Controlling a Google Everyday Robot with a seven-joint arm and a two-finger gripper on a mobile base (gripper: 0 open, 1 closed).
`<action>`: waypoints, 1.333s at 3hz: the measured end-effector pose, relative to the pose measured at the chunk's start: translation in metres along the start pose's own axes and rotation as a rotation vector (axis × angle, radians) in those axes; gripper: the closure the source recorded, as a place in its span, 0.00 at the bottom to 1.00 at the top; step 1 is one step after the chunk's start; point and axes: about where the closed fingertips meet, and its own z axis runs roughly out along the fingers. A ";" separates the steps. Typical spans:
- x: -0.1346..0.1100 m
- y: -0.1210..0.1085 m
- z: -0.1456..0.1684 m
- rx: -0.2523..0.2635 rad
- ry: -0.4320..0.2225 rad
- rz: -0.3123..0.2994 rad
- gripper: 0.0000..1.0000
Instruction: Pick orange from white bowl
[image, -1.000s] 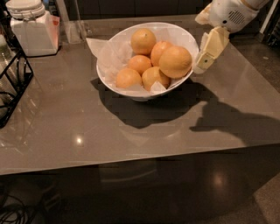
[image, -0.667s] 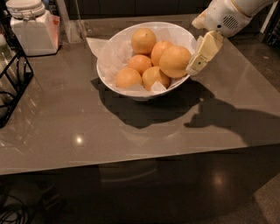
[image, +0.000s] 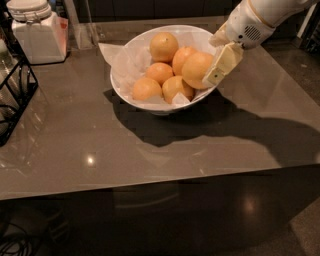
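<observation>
- Orange (image: 196, 70): the largest fruit, round, pale yellow-orange, matte dimpled skin; at the right side of the white bowl (image: 120, 92), high on the heap.
- Five smaller fruits (image: 160, 72) packed beside and behind it, rounder and deeper orange.
- Crinkled white paper (image: 112, 52) lining the bowl, one corner poking past the left rim.
- Bowl wide, shallow, glossy, with flaring sides, on a smooth grey reflective counter (image: 75, 145).
- Tool (image: 221, 65): cream, flat and blocky, tilted, just in front of the orange's right side at the bowl's right rim; open.
- Far left: white lidded jar (image: 37, 32) and black wire rack (image: 17, 92).
</observation>
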 end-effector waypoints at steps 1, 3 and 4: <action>0.000 0.000 0.000 0.000 0.000 0.000 0.16; -0.002 -0.002 0.017 -0.044 0.011 0.008 0.12; -0.001 -0.002 0.018 -0.042 0.013 0.012 0.07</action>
